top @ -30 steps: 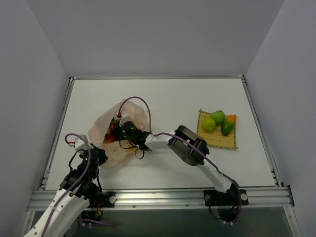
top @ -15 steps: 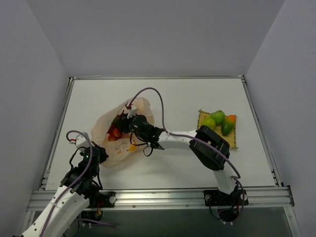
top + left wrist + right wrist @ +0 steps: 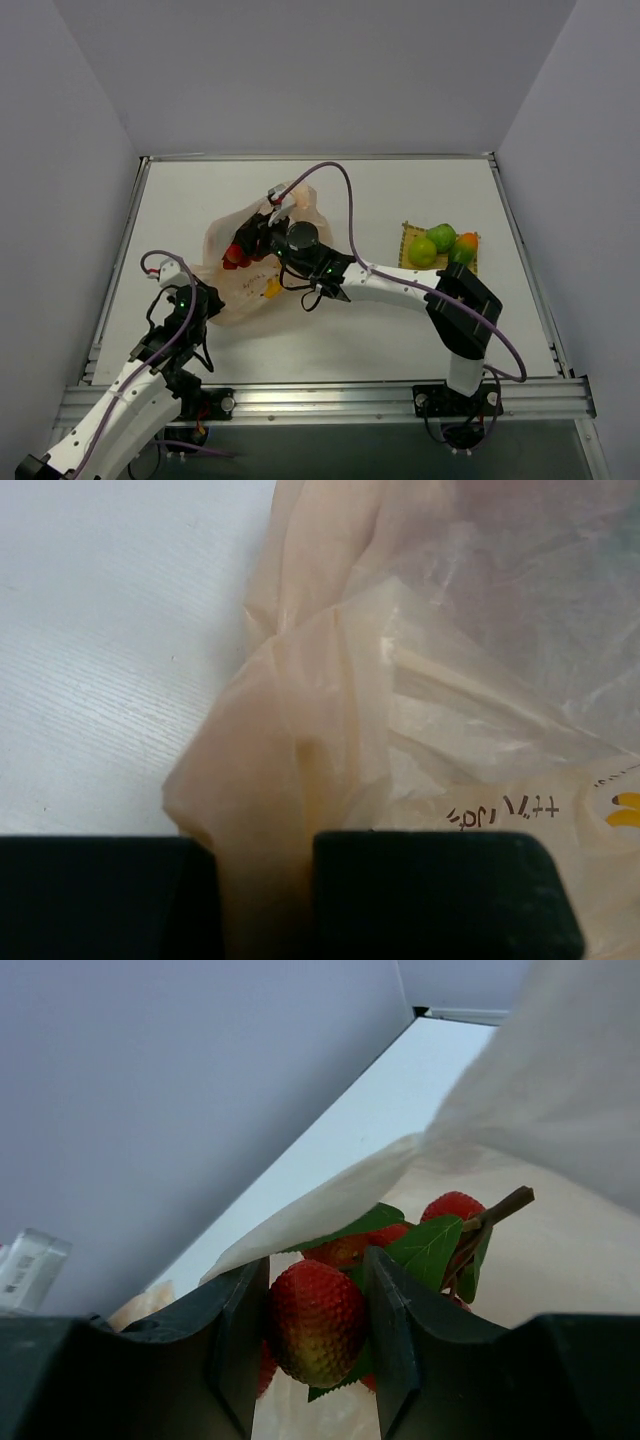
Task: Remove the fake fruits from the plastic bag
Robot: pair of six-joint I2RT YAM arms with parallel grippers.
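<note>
Your right arm has reached farther from its base; right jaws pinch the red cluster at the mouth of the plastic bag; left jaws clamp the bag's edge; last fruit appears mid-extraction; next, lift it clear toward the mat.

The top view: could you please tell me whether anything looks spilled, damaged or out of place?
Nothing stands out. The plastic bag is crumpled, pinched by the left hand; the right hand grips the red fruit cluster at its mouth; three fruits sit tidily on the mat.
</note>
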